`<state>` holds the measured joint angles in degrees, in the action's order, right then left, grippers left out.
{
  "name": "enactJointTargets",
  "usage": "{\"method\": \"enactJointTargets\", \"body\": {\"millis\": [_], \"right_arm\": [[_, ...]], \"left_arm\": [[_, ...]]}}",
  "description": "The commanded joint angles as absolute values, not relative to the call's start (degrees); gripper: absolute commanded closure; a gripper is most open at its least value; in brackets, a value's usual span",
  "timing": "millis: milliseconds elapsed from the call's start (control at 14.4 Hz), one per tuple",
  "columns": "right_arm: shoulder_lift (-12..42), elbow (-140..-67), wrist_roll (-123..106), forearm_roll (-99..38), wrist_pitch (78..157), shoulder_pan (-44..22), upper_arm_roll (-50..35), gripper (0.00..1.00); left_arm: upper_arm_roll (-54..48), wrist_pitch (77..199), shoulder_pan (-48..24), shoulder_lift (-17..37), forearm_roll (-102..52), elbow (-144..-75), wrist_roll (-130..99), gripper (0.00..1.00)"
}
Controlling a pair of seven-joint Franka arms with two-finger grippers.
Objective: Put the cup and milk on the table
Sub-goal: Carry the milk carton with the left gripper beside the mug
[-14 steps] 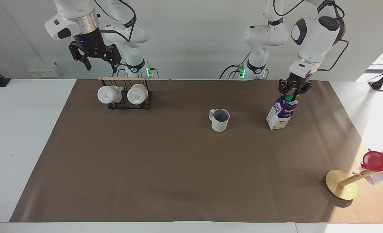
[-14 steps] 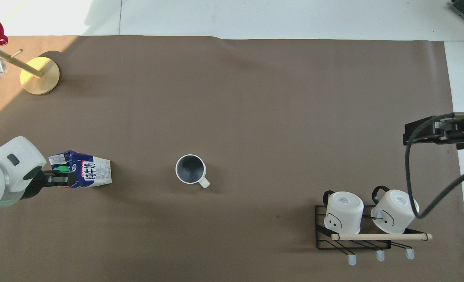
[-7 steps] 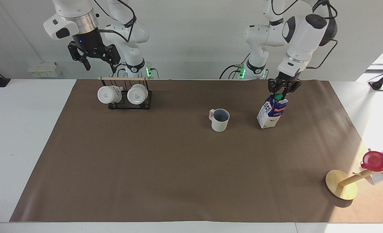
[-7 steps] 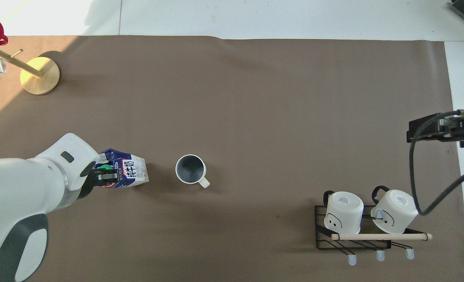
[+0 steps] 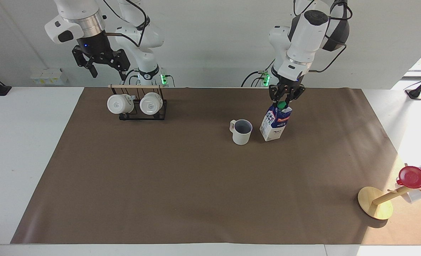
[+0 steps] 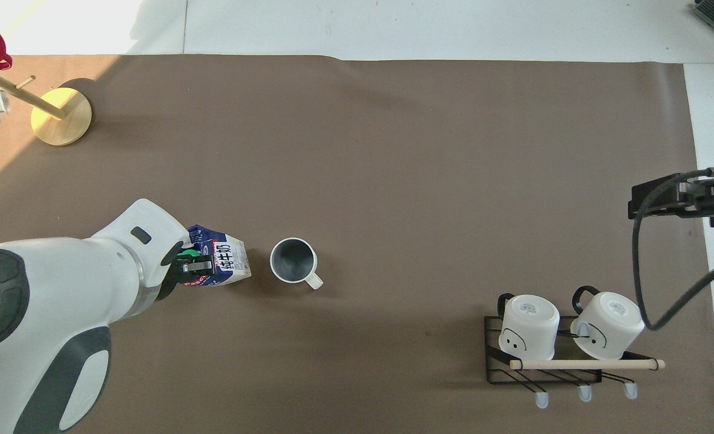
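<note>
Milk (image 5: 275, 121) carton hangs tilted, pinched at its green cap by the left gripper (image 5: 284, 100), just beside the cup (image 5: 241, 132) toward the left arm's end. Judged light, thin-walled, top-heavy; a cap hold lets it swing, so lower it slowly. Cup stands upright on the table (image 5: 25, 149) mat. Right gripper (image 5: 102, 63) waits unclenched above the mug rack (image 5: 139, 106).

milk (image 5: 275, 122) — gripped, beside cup (image 5: 241, 132)

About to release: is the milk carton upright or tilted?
Tilted. The milk carton leans in the facing view, held at its cap by the left gripper, beside the cup.
</note>
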<state>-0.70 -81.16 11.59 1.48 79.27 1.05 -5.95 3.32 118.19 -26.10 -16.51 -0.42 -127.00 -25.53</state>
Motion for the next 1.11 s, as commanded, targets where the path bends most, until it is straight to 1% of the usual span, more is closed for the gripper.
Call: {"method": "enactJointTargets", "body": {"millis": [0, 486, 1042], "right_arm": [[-1.32, -81.74, 10.72, 0.44, 79.89, 2.02, -6.24, 0.00], [-1.32, -81.74, 10.72, 0.44, 79.98, 2.02, -6.24, 0.00], [-1.32, -81.74, 10.72, 0.44, 79.89, 2.02, -6.24, 0.00]], "left_arm": [[4.22, 118.65, -28.82, -15.03, -0.97, -126.03, -26.01, 0.56], [4.13, 123.04, -29.88, -12.75, -0.97, -126.65, -25.66, 0.56], [4.13, 123.31, -29.88, -12.57, -0.97, -127.00, -25.14, 0.56]]}}
